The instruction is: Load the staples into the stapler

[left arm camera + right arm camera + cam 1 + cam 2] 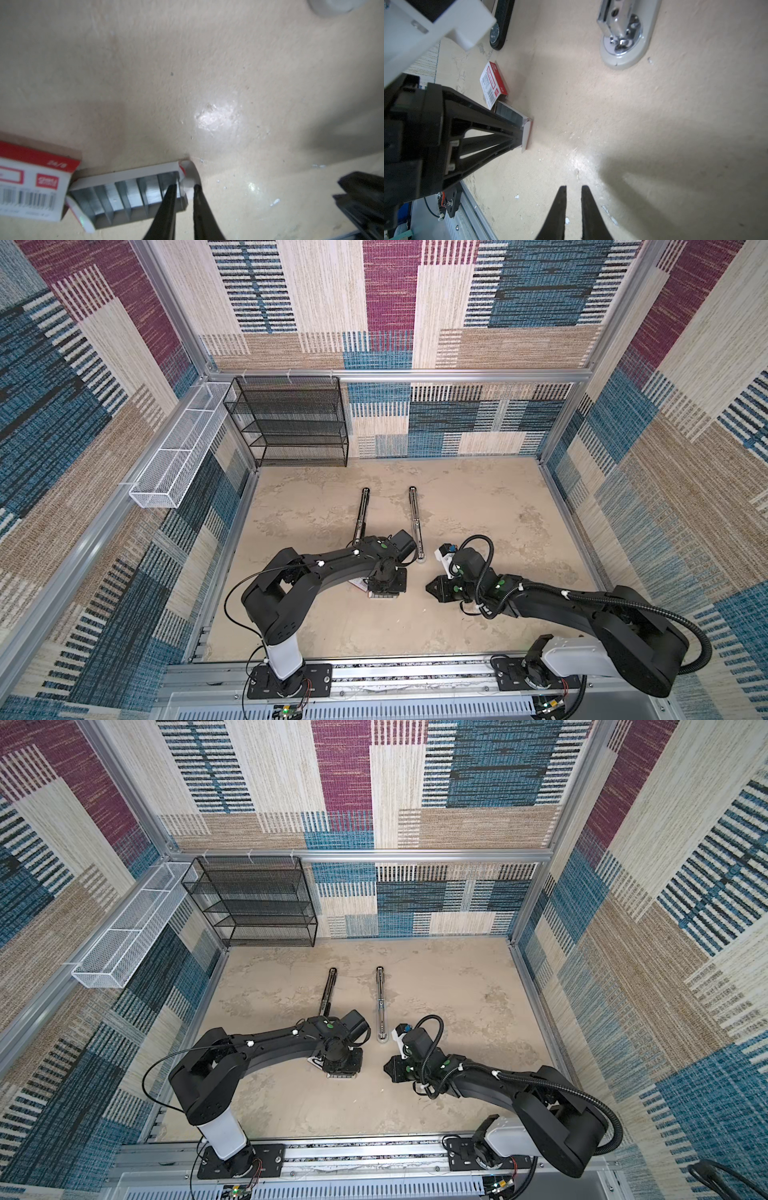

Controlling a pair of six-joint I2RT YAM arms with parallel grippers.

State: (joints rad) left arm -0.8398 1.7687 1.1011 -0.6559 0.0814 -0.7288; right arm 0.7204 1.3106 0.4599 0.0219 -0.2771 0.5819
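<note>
Grey staples [128,193], where do they sit?

— Near the front edge of the surface [332,635], left of its middle, packed in rows in their tray [124,171]. The white box with the red label [31,176] sits against the tray's far end. My left end effector [185,188] straddles the tray's end flap [189,184]. One tip is on the last strip and one is outside the flap, with a narrow gap between them. I can't tell whether it's pinching yet.

— And the right?

— My right end effector [574,188] hovers over bare surface near the tray, tips slightly parted, holding nothing.

— The stapler?

— Further in. The stapler [415,522] shows a chrome rail on a beige base, running from mid-surface toward the back edge. A dark bar [361,512] lies beside it, apart. I can't see a join between the two.

— What worries you?

— The flap, I reckon. If cardboard gets caught along with the strip, a lift could haul the whole tray up and spill the rows. Nothing pins the tray, so it may also skid. And a strip squeezed at one end could snap.
</note>
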